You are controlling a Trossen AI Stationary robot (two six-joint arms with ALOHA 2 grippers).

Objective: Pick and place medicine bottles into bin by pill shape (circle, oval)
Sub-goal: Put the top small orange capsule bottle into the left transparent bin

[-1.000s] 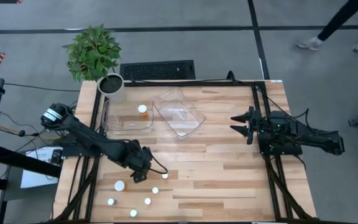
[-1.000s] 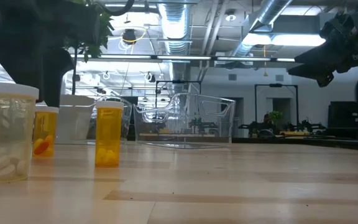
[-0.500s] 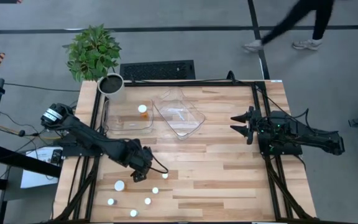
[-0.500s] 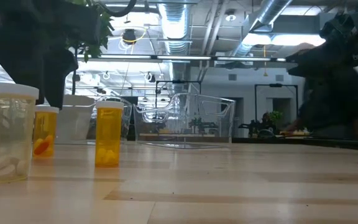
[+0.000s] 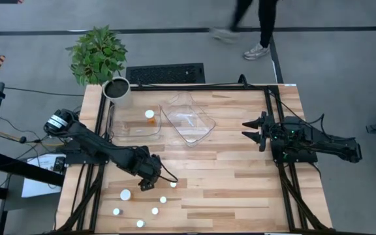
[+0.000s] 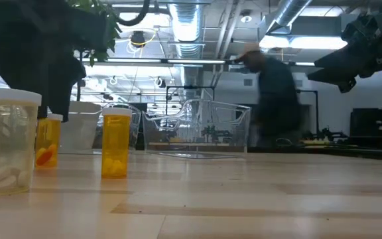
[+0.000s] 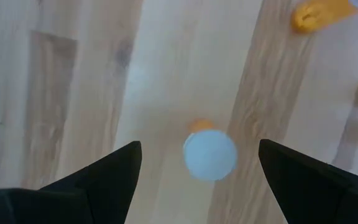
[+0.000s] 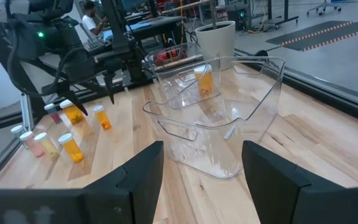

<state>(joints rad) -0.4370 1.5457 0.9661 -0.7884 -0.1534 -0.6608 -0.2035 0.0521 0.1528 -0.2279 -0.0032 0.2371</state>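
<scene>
High view: left claw [image 5: 150, 180] hangs over the near-left desk [image 5: 240, 183], above the cluster of medicine bottles [image 5: 140, 202]. One bottle [image 5: 149, 115] stands in the left clear tub [image 5: 134, 122]; the second tub [image 5: 189, 119] sits tilted beside it. Right claw [image 5: 253, 129] waits at the right edge.

Low view: three bottles stand near left; a person [image 6: 274, 99] is walking behind the desk.

Left wrist view: fingers spread wide, a white-capped bottle [image 7: 209, 154] directly below between them.

Right wrist view: right fingers [image 8: 142, 180] parted, holding nothing.
</scene>
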